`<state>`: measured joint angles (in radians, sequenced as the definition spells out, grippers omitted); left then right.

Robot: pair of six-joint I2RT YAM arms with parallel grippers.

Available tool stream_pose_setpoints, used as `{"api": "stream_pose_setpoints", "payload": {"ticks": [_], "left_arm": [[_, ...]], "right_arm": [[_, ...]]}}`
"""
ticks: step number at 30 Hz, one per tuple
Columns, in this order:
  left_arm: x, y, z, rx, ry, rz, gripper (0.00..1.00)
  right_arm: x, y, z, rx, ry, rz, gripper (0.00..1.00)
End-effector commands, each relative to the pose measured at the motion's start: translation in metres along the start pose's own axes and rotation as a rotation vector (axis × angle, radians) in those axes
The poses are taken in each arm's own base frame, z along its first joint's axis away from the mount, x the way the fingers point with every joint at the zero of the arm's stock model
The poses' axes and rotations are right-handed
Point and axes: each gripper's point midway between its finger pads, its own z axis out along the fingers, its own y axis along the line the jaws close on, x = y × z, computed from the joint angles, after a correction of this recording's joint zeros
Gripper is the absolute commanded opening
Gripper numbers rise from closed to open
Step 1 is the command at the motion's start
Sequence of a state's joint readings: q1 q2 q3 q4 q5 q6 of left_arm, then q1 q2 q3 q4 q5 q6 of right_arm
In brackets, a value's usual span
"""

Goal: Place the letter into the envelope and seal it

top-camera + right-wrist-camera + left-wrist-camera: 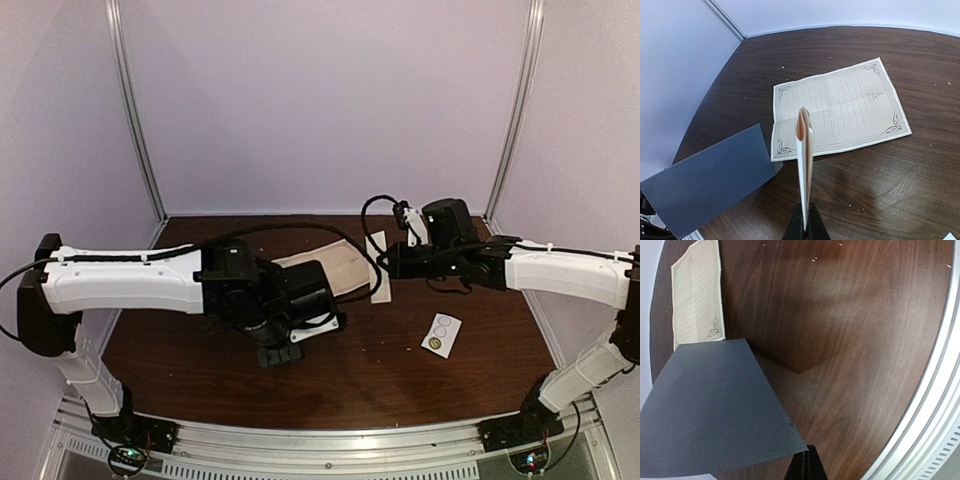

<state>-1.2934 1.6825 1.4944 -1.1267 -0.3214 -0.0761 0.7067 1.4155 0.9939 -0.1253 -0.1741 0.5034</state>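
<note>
Currently left gripper [807, 469] pinching tight on edge of envelope [715, 410], holding it tilted above table [850, 355]. Right gripper [804, 226] clamping thin pale sheet [803, 155], seen edge-on. Letter [840, 112] lying flat on table near envelope.

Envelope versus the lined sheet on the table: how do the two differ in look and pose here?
Colour: the envelope is plain grey-blue; the lined sheet is cream with ruled lines and scrolled corners. Pose: the envelope is pinched by the left hand and held above the table; the lined sheet lies flat on it, ungripped. Creases: the lined sheet shows fold lines; the envelope's visible face shows none. Both are thin paper.
</note>
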Motion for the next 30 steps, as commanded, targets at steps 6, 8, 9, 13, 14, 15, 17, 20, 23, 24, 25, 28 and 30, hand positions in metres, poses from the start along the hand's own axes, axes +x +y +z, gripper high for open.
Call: {"api": "stream_pose_setpoints", "payload": {"ticks": [6,8,9,13,14,15,17,20,23,24,25,28,30], "left_arm": [[-0.001,-0.063,0.030,0.103,0.059,0.156,0.00],[0.000,-0.071,0.033,0.115,0.069,0.174,0.00],[0.000,-0.073,0.033,0.120,0.070,0.174,0.01],[0.002,-0.075,0.034,0.133,0.075,0.172,0.11],[0.002,-0.077,0.034,0.141,0.074,0.169,0.25],[0.002,-0.078,0.033,0.147,0.074,0.166,0.41],[-0.001,-0.078,0.031,0.150,0.063,0.150,0.63],[-0.006,-0.076,0.025,0.150,0.033,0.112,0.77],[-0.013,-0.063,0.019,0.145,-0.013,-0.002,0.84],[-0.013,-0.051,0.020,0.143,-0.026,-0.075,0.85],[-0.014,-0.040,0.020,0.153,-0.048,-0.150,0.85],[-0.017,-0.007,0.018,0.180,-0.151,-0.379,0.86],[-0.027,0.018,0.009,0.195,-0.266,-0.517,0.86]], "right_arm": [[-0.009,-0.003,-0.012,0.013,-0.042,0.013,0.00],[-0.009,-0.003,-0.014,0.012,-0.044,0.013,0.00],[-0.009,-0.004,-0.015,0.014,-0.046,0.014,0.00],[-0.010,-0.008,-0.021,0.033,-0.056,0.017,0.00],[-0.010,-0.009,-0.022,0.037,-0.060,0.018,0.00],[-0.011,-0.010,-0.024,0.039,-0.062,0.018,0.00],[-0.011,-0.010,-0.027,0.041,-0.066,0.018,0.00],[-0.010,-0.010,-0.031,0.039,-0.063,0.022,0.00],[-0.007,-0.011,-0.035,0.042,-0.057,0.025,0.00],[-0.005,-0.012,-0.036,0.042,-0.053,0.025,0.00],[-0.004,-0.012,-0.037,0.040,-0.052,0.027,0.00],[0.003,-0.012,-0.036,0.027,-0.031,0.029,0.00],[0.008,-0.009,-0.034,0.009,-0.014,0.032,0.00]]}}
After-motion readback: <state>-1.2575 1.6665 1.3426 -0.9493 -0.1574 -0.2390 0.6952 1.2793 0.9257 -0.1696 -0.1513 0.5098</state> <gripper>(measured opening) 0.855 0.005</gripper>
